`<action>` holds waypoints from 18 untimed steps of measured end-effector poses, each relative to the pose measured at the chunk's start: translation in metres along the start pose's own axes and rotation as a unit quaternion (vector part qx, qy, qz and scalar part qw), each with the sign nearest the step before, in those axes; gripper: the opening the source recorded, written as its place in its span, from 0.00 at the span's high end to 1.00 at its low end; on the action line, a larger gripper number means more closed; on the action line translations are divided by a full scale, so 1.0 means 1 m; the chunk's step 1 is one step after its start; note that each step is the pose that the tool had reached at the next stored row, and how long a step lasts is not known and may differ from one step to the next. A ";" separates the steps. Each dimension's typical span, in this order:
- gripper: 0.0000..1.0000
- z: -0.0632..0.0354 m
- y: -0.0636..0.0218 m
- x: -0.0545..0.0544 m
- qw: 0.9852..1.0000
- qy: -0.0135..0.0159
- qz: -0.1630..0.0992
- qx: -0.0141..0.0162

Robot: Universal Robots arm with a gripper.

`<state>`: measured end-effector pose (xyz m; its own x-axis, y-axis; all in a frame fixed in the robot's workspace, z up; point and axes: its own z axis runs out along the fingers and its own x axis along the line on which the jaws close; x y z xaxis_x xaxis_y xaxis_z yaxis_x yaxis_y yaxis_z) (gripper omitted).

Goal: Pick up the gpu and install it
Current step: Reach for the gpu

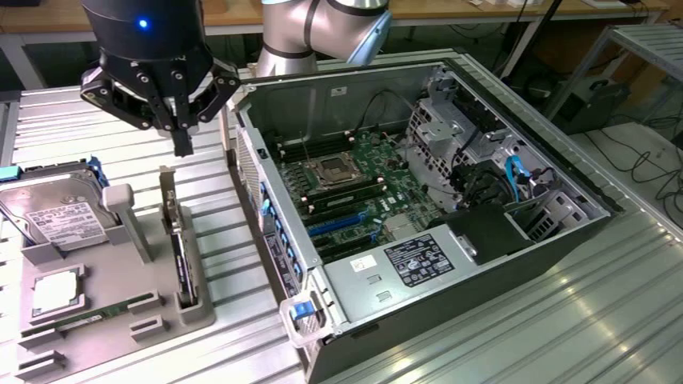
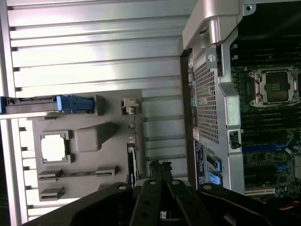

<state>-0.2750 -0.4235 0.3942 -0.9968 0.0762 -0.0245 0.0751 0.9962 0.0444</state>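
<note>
Grey tray point(image 1: 126, 282) cradling the gpu point(image 1: 181, 264) on edge, we are hovering our empty, pressed-together gripper point(image 1: 182, 146) above it, needing square alignment.

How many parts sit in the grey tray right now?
4: hard drive at the back, CPU in front of it, memory stick nearest the camera, gpu on edge beside the computer case.

The exterior view looks obliquely down from above, with the open computer case point(image 1: 513, 280) across the middle and the grey tray point(image 1: 155, 276) at the exterior view's lower left. The wrist view looks straight down along the gripper point(image 2: 160, 168). Both views share the tray and the case wall.
</note>
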 end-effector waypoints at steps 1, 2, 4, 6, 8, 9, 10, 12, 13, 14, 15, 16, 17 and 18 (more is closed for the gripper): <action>0.89 -0.0001 -0.0004 0.001 1.000 0.000 0.000 0.000; 0.89 -0.0001 -0.0009 0.002 1.000 0.000 0.000 0.000; 0.89 -0.0001 -0.0015 0.004 1.000 0.000 0.000 0.000; 0.89 -0.0002 -0.0022 0.005 1.000 0.000 0.000 0.000; 0.89 -0.0003 -0.0027 0.006 1.000 0.000 0.000 0.000; 0.89 -0.0003 -0.0029 0.007 1.000 0.000 0.000 0.000; 0.89 -0.0003 -0.0032 0.008 1.000 0.000 0.000 0.000; 0.89 -0.0004 -0.0038 0.009 1.000 0.000 0.000 0.000; 0.89 -0.0005 -0.0040 0.010 1.000 0.000 0.000 0.000; 0.89 -0.0005 -0.0042 0.011 1.000 0.000 0.000 0.000; 0.89 -0.0005 -0.0045 0.012 1.000 0.000 0.000 0.000; 0.89 -0.0005 -0.0047 0.012 1.000 0.000 0.000 0.000; 0.89 -0.0005 -0.0049 0.013 1.000 0.000 0.000 0.000; 0.89 -0.0006 -0.0051 0.014 1.000 0.000 0.000 0.000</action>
<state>-0.2896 -0.4275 0.3942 -0.9968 0.0761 -0.0244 0.0750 0.9962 0.0443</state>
